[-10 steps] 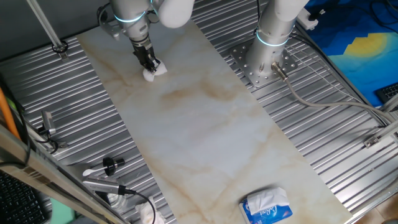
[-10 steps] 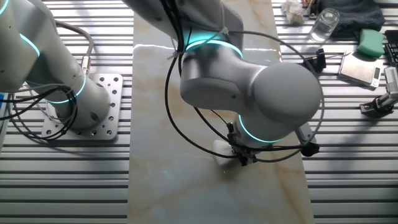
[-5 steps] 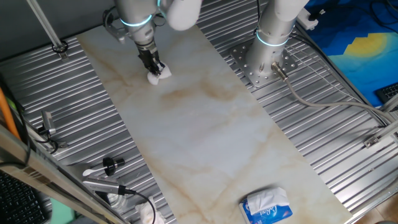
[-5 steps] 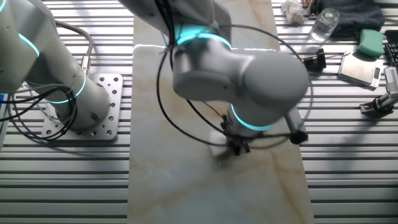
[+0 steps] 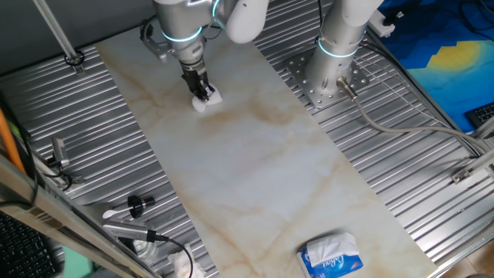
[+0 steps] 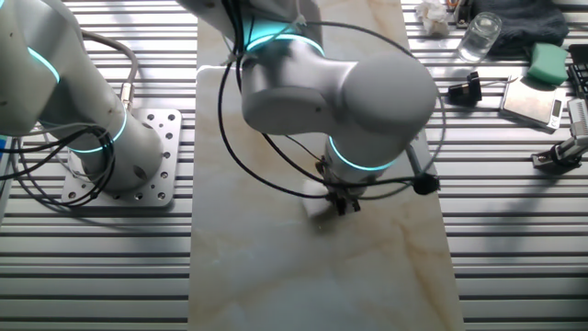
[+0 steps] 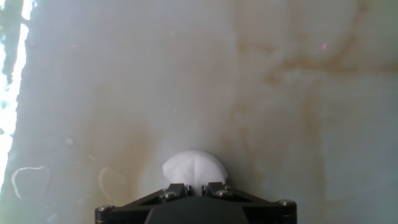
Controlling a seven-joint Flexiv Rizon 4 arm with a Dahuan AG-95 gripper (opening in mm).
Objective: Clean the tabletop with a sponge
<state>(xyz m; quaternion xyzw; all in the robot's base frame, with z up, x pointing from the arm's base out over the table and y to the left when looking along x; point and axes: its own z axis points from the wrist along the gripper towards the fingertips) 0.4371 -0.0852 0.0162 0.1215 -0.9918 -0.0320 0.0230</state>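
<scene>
The tabletop [image 5: 255, 170] is a long off-white marble slab with tan veins; it also shows in the other fixed view [image 6: 276, 276] and fills the hand view [image 7: 186, 74]. My gripper [image 5: 202, 91] points down at the slab's far end and is shut on the white sponge [image 5: 208, 100], which presses on the slab. In the hand view the sponge [image 7: 194, 168] bulges out between the black fingers [image 7: 175, 190]. In the other fixed view the gripper [image 6: 344, 204] is mostly hidden under the arm, and the sponge shows only as a pale blur.
A blue-and-white tissue pack [image 5: 332, 256] lies at the slab's near end. A second arm's base [image 5: 328, 73] stands on ribbed metal right of the slab. Tools and a white cloth wad [image 5: 147, 232] lie at the near left. A glass [image 6: 480, 37] and green block [image 6: 548, 62] sit at the near left.
My gripper has slid the sponge along the slab, toward the right and nearer in one fixed view, leftward in the other fixed view. The sponge stays gripped.
</scene>
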